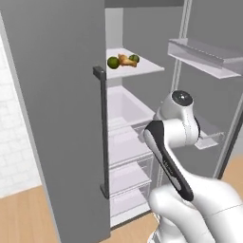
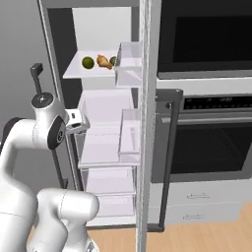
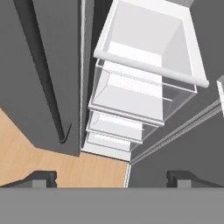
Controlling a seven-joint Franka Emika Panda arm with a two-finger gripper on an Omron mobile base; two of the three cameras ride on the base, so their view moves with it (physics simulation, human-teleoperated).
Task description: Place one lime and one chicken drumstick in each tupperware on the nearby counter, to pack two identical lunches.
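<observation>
While you're parked at the open fridge, here's how it looks to me:

end effector: the end effector (image 3: 111, 178) is spread wide and carrying nothing; in the hand view you see its two dark tips far apart at about 7 and 5 o'clock, looking down past the clear drawers (image 3: 131, 100) toward the wood floor (image 3: 39, 148).

limes: one lime (image 1: 113, 62) sits at the 9 o'clock end of the food cluster on the upper fridge shelf (image 1: 142, 69); the second lime (image 1: 134, 58) sits at the 3 o'clock end. The right base view shows the same row.

drumsticks: a chicken drumstick (image 1: 125, 60) lies between the limes, touching or nearly so. I honestly can't tell whether that orange-brown lump is one or both.

arm: the elbow sits below that shelf, hand pointed down at the drawers, so you've got a climb ahead.

doors: the closed fridge door (image 1: 57, 118) with its bar handle (image 1: 102, 133) is at 9 o'clock, and the open door's bins (image 1: 204, 57) are at 3 o'clock.

risk 1: if you swing up carelessly, you could clip the shelf edge or a door bin.

risk 2: everything's bunched, so wide fingers may bump a lime and send it rolling off.

risk 3: the drumstick tapers, so a pinch near the bone could slip.
</observation>
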